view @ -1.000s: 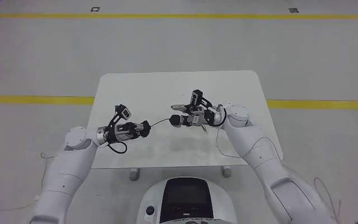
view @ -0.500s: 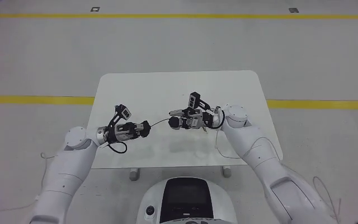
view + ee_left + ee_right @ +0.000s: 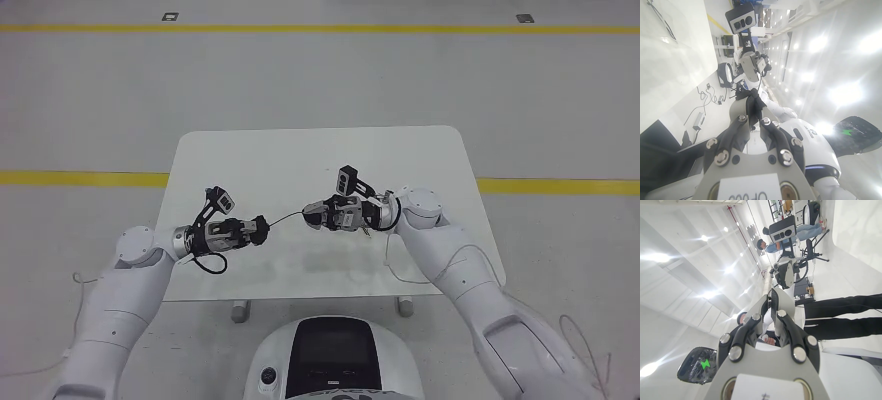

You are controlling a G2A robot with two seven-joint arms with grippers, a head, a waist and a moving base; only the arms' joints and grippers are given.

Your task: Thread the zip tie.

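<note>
Over the last second the right gripper (image 3: 314, 213) is drawing its fingers in: they were standing spread wide, one reaching well out toward the counter's far edge, and are now lying close together on the free end of the zip tie (image 3: 285, 218). The left gripper (image 3: 257, 230) is staying where it was, and the tie between the two is keeping the same slant. The zip tie is showing as a thin black plastic strip, narrow as a wire and running in a gentle upward bow. The counter (image 3: 300, 150) is appearing as a smooth, matte white slab, rectangular with rounded corners. Both grippers are showing pale grey moulded fingers on black linkage bars joined by bright round metal pins. The right one's finger pad is carrying a dark, finely ribbed face, and the left one's fingertips are looking wrapped in something black and crumpled. The left gripper is clenching one end of the tie, its black tips pressed together around it, over the counter's near half toward its left side. From there the tie is spanning the air above the counter's middle to the right gripper. That gripper is grasping the other end between its tips, over the counter's near half just right of centre.
</note>
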